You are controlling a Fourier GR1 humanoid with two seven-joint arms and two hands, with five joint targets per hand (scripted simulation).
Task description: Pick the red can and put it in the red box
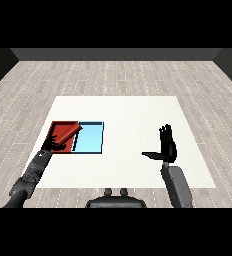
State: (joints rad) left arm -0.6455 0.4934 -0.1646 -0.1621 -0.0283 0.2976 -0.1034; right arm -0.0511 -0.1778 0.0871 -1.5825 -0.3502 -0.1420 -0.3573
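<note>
— Right robot hand point(167, 148)?

— Raised above the table point(138, 115), right of the middle and well apart from both trays. Spread out – fingers point(165, 133) straight and pointing up, thumb stretched sideways toward the view's left. Holding nothing. Grey forearm point(177, 185) coming up from the lower right corner beneath it.

— And the left robot hand point(55, 145)?

— Down at the near left corner of the red tray point(60, 131), overlapping its rim. Too dark and too small against the tray to read – cannot tell whether spread, pressed together or pinching something. Left forearm point(35, 170) slanting in from the lower left corner.

— Trays?

— Side by side on the left part of the table, touching along one edge. Red tray on the left, light blue tray point(90, 137) on the right, both with low walls.

— Red can point(74, 134)?

— Hard to pick out, red on red. Seems to be the slanted red shape across the middle of the red tray, reaching over the wall shared with the light blue tray, tilted rather than upright. Cannot tell whether resting on the tray floor or held up, nor whether touched by the left robot hand.

— Anything else?

— Pale wooden floor point(113, 75) all round the table.
</note>
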